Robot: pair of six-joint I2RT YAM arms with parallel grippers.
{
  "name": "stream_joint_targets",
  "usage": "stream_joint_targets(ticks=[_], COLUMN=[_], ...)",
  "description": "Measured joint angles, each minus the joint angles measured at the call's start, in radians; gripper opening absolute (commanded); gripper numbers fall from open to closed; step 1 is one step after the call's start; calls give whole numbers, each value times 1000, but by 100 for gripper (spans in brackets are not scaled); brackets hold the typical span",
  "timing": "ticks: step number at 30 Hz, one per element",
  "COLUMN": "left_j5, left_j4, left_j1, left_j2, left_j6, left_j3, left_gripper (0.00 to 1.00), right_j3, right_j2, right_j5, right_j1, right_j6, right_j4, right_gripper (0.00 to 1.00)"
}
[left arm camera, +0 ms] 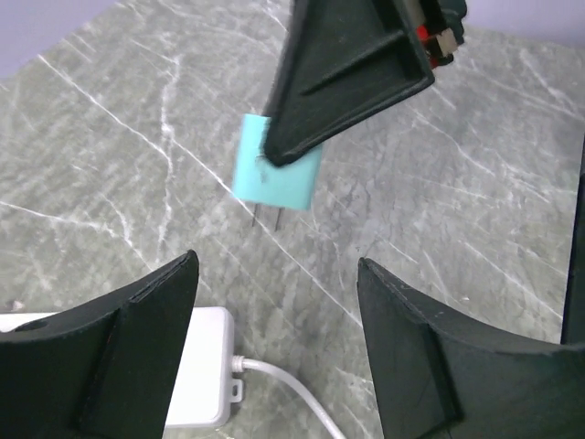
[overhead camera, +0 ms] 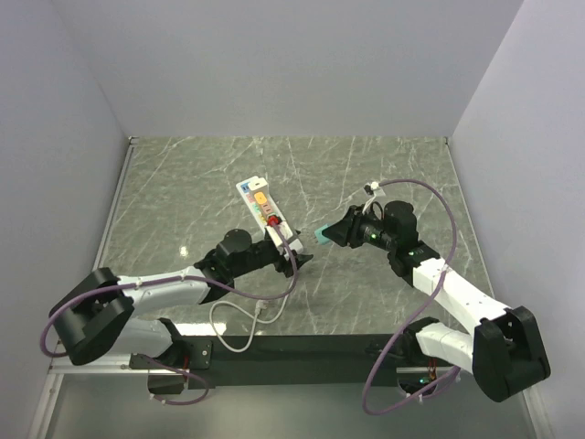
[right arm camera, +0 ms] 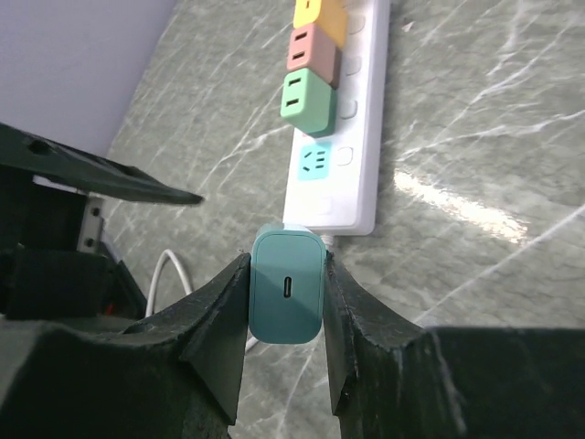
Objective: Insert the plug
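Two arms meet near the middle of the marble table (overhead camera: 384, 174), at the lower end of a white power strip (overhead camera: 262, 206) that runs diagonally from the centre of the overhead view.

The right gripper (overhead camera: 327, 235) is clamped on a teal charger plug (right arm camera: 286, 297), one finger on each side face, at the lower centre of its wrist view. From the left wrist camera the plug hangs clear of the table in the upper middle of the frame, with its two thin prongs (left arm camera: 265, 218) pointing down.

The left gripper (left arm camera: 274, 274) stands wide apart and holds nothing. The strip's cord end and its white cable (left arm camera: 292, 389) lie at the lower left of that frame, just beside one finger.

Three outlets on the strip are taken by a yellow adapter (right arm camera: 320, 18), a pink adapter (right arm camera: 313, 50) and a green adapter (right arm camera: 309, 99). Below them, nearest the cord end, a blue-faced socket (right arm camera: 316, 163) is free.

I judge the plug to be grasped and brought close but not yet lined up: it sits off the strip's end, not over the open socket.

The next move calls for carrying the plug over that socket, squaring the prongs with its slots and pressing straight down. The empty left gripper could steady the strip so it does not slide under the push.
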State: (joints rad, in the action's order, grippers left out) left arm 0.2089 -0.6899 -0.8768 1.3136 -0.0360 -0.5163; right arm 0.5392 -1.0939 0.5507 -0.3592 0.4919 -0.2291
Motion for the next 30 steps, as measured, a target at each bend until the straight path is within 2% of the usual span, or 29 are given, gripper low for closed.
stream_joint_targets(ticks=[3, 8, 12, 15, 21, 30], left_j5=[10, 26, -2, -45, -126, -136], left_j4=[-2, -3, -1, 37, 84, 108], left_j1=[30, 155, 248, 296, 366, 422], left_j2=[-50, -84, -65, 5, 156, 233], left_j6=[6, 54, 124, 187, 309, 392], left_j3=[20, 55, 54, 0, -105, -141], left_gripper=[76, 76, 76, 76, 76, 76], right_j3=[0, 0, 0, 11, 111, 262], right_j2=[34, 124, 174, 165, 85, -132], right_j5=[-27, -64, -114, -169, -326, -450], right_j1=[3, 3, -11, -54, -244, -308], right_j6=[-25, -69, -106, -132, -217, -294], right_j4=[24, 43, 59, 82, 135, 152], right_gripper=[0, 0, 0, 0, 0, 0])
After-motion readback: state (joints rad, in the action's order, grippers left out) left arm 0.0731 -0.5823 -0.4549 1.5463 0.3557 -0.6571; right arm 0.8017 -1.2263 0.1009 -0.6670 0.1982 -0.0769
